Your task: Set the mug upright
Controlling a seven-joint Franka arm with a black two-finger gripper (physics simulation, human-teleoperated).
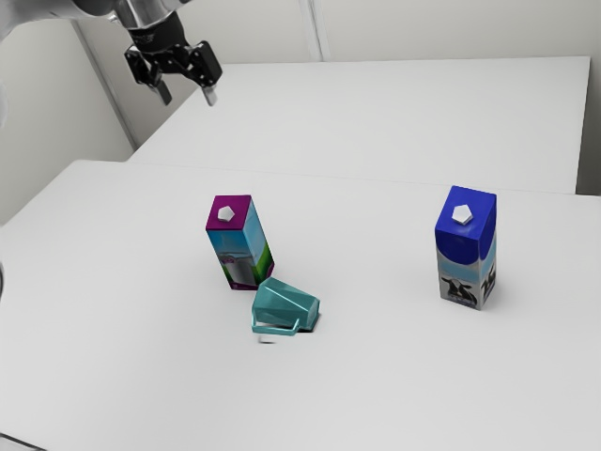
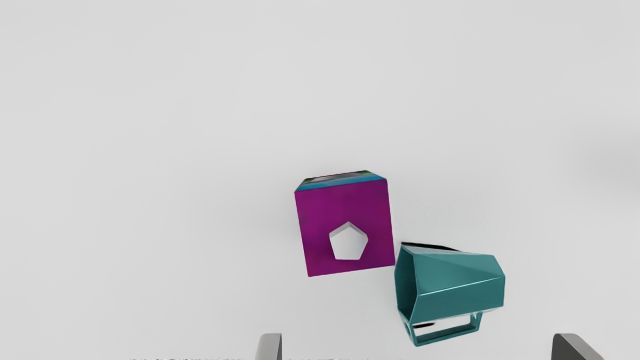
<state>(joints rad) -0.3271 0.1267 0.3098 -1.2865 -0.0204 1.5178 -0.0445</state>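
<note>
Exterior view is showing me my gripper [image 1: 189, 100] hanging high at the exterior view's upper left, its fingers [image 1: 210, 96] pointing down and standing wide apart with nothing between them. Down on the white table [image 1: 131, 329], the teal mug [image 1: 286, 305] is lying on its side, well below my hand and off toward the exterior view's right. Close by its open end, a purple-topped carton [image 1: 231, 240] is standing upright; I am not able to tell whether the two are touching. Farther toward the exterior view's right, a blue-topped carton [image 1: 466, 240] is also standing upright, well apart from the mug.

From the wrist view, I am looking down on the mug beyond my fingertips. It is lying across the span between my two fingers, somewhat nearer one of them than the other. Its mouth is facing the side where the purple-topped carton is standing, its base is pointing away from that carton, and its handle [image 2: 447, 335] is jutting toward the line of my fingertips.
</note>
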